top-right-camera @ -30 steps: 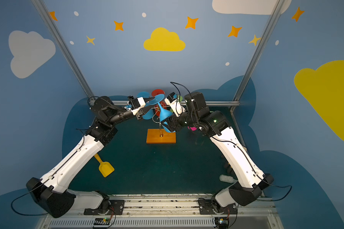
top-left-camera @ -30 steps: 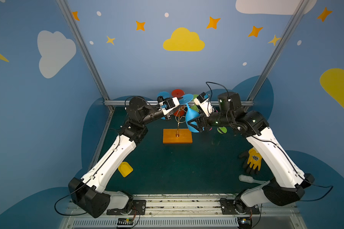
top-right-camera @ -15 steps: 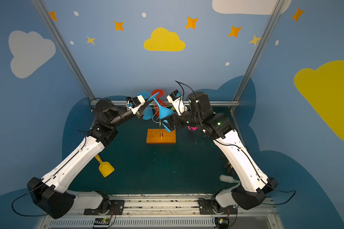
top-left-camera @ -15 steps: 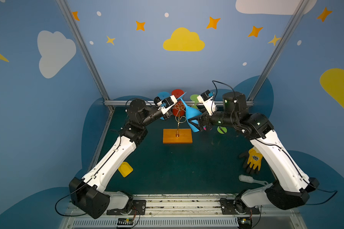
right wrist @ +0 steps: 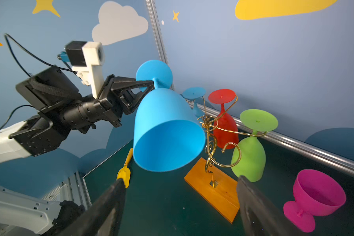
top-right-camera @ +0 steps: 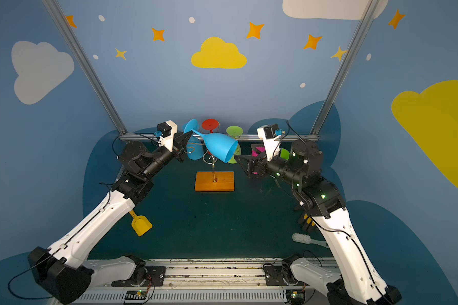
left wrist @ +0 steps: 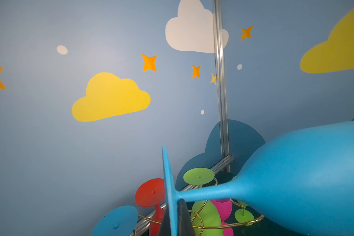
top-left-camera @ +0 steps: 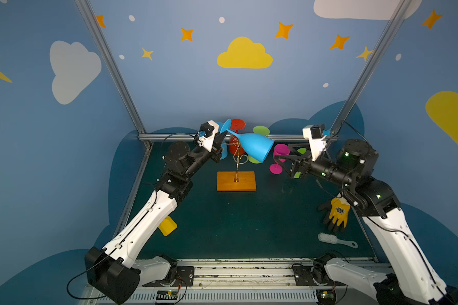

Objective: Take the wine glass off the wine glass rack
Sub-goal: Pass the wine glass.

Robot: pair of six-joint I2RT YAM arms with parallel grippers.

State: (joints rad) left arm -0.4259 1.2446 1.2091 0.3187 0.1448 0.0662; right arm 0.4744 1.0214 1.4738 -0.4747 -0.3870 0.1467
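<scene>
Clamping the foot of the blue wine glass [top-left-camera: 251, 144], the left gripper [top-left-camera: 220, 138] holds it roughly level, bowl pointing right toward the spread-jawed right gripper [top-left-camera: 283, 161], seemingly clear above the wine glass rack [top-left-camera: 237, 169].

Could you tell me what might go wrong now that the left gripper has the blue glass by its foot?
1. The left gripper pinches only the thin foot, so the tilted blue glass might swing or slip.
2. Its bowl hangs close to the rack; it could snag the wire arms and shake the red glass and green glass.
</scene>
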